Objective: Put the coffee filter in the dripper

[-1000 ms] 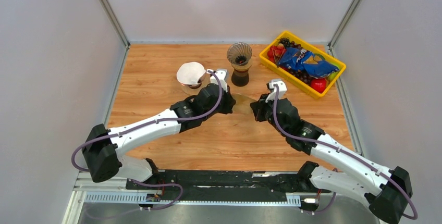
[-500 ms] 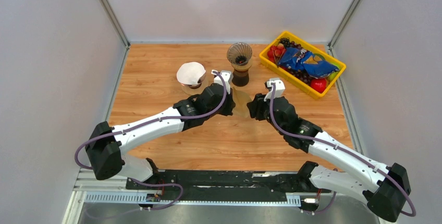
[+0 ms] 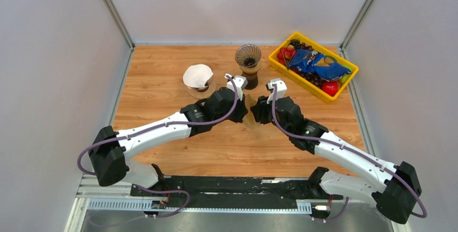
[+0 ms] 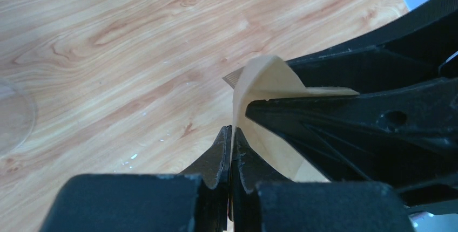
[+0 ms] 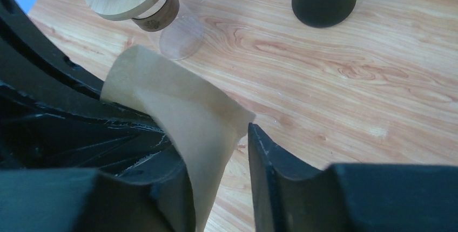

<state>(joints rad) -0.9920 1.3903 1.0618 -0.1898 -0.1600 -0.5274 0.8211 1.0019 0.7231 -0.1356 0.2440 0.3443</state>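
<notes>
As L pincer (image 4: 231, 135) clamps filter (image 4: 264, 89), R pincer (image 5: 229, 154) gapes nose-to-nose.

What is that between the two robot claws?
A tan paper coffee filter: the left gripper pinches its edge, and it stands between the open jaws of the right gripper. Both wrist views show it.

Right end effector (image 5: 219, 145) opened, coffee filter (image 5: 183, 102) still between its jaws.

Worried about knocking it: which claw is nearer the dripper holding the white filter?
Left. The left claw sits just right of that dripper, nearer the arm bases, shut on the brown filter. The right claw is open, further right, beyond the left one.
</notes>
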